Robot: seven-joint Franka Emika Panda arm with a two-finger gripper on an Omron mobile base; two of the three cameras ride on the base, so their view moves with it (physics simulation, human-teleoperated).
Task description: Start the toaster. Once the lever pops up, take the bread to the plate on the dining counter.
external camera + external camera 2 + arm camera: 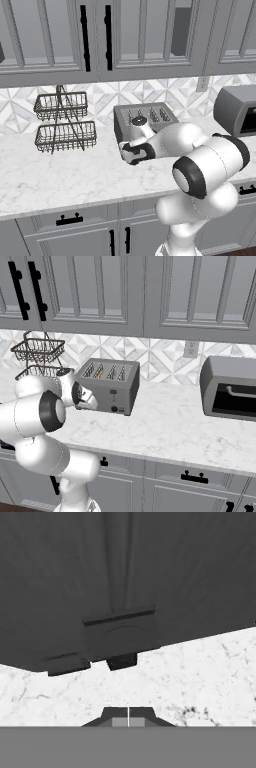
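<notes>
While the arm reaches forward over the counter (165,426), its gripper (128,717) is pressed tight together with nothing between the tips, which meet in one thin seam at the bottom of the hand view. Just ahead of them is the dark front of the toaster (107,387), filling the upper part of that view, with a vertical lever slot, a flat lever bar (119,616) across it, a round knob (122,636) below the bar, and a small dark foot under the body where it meets the marble. From the right base view the hand sits at the toaster's left front corner, close against it; whether it touches the metal I cannot tell.

On the toaster's top, four slots run side by side, and an orange-brown slice of bread (99,372) stands in the second slot from the left, its edge showing above the slot. Left of the toaster, against the tiled wall, stands a two-tier wire basket (64,121). Right of the toaster, well apart, sits a larger grey box (229,388) with a dark window and a handle. Above the toaster hang grey wall cabinets (150,291) with black handles, and below the counter are grey drawers.
</notes>
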